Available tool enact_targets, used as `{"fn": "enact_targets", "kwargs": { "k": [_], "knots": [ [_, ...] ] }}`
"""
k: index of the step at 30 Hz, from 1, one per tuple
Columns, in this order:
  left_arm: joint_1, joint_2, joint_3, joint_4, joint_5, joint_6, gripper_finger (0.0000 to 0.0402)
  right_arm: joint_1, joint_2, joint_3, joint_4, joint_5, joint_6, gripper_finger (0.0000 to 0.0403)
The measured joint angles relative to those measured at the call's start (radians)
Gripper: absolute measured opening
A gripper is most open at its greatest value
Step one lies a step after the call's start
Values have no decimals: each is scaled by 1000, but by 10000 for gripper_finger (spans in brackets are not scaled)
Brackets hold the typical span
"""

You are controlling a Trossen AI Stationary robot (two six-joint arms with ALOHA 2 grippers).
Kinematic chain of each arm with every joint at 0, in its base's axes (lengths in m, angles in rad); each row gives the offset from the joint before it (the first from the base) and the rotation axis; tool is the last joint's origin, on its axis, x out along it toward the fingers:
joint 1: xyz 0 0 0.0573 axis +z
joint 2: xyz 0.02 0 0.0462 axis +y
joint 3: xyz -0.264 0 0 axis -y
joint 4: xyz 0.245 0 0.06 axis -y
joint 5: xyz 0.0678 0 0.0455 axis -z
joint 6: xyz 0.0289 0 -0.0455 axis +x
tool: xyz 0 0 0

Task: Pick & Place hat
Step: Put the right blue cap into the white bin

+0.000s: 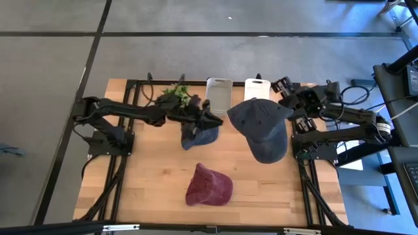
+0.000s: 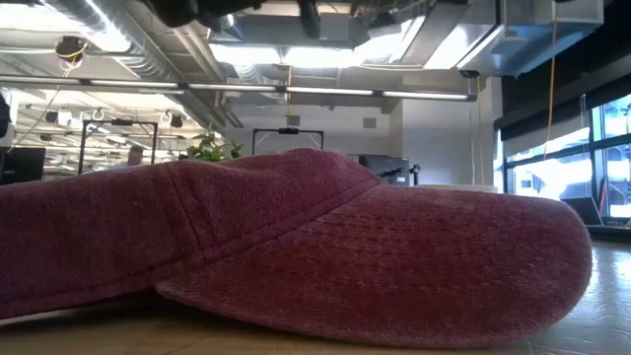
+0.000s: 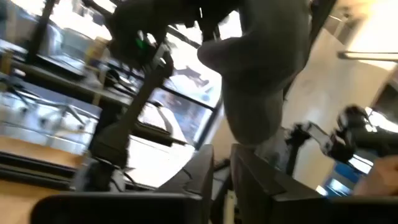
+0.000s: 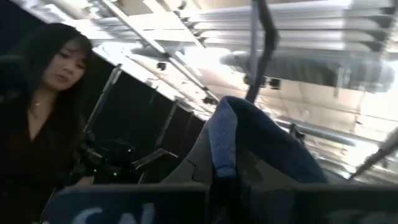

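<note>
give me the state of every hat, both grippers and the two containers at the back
maroon hat: lying on the table, free of both arms
small blue hat: lying on the table below the empty left gripper
large dark blue hat: held up at its back edge by the right gripper, brim hanging forward
two white containers: side by side at the table's far edge, untouched

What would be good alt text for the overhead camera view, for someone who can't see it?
Two dark robot arms reach over a wooden table: the left gripper is empty above a small blue hat on the table, the right gripper holds a larger blue hat. A maroon hat lies near the front edge.
</note>
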Motion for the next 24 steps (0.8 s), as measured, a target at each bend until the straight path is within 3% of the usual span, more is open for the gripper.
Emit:
{"fn": "enact_targets", "kwargs": {
  "k": [6,9,24],
  "knots": [
    [-25,65,58,6,79,-5,112,0,146,173,-4,-73,-20,17],
    [-44,69,59,16,67,-3,126,0,222,257,-3,-92,-19,17],
    [-75,67,58,120,65,61,132,76,516,633,-2,-221,89,18]
  ]
}}
